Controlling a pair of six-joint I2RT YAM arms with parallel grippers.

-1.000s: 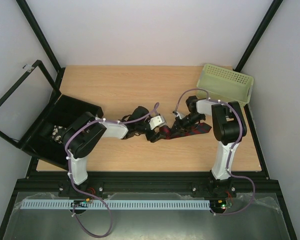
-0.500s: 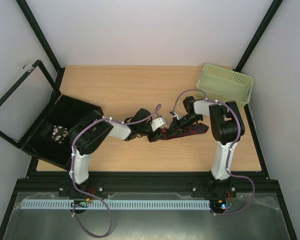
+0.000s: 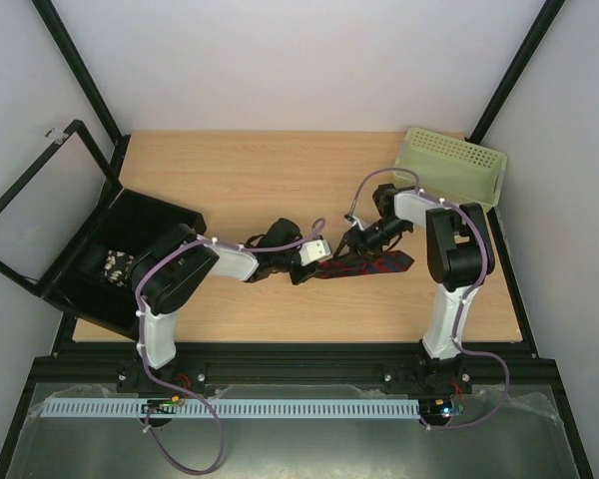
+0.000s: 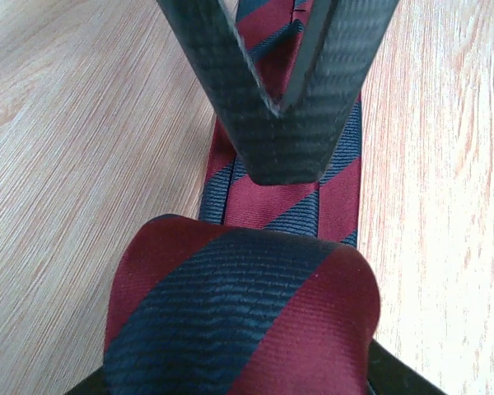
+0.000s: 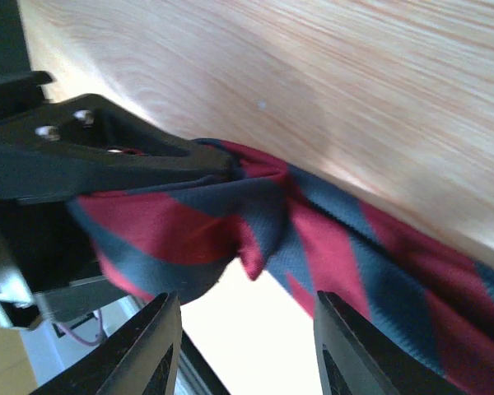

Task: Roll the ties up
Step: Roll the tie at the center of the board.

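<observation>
Well clear of the tie point(image 3: 379, 264) sit basket point(image 3: 449, 166) and black box point(image 3: 158, 216).

**Lighting and picture quality, three views**

Top external: bright, even, diffuse light from overhead; soft, short shadows under the arms on the wooden table point(image 3: 280, 170); sharp throughout.

Left wrist: tie point(image 4: 255, 321) weave crisp up close; wood washed pale at the right.

Right wrist: white glare patch on the wood; blown-out background below; left gripper dark and blurred.
</observation>
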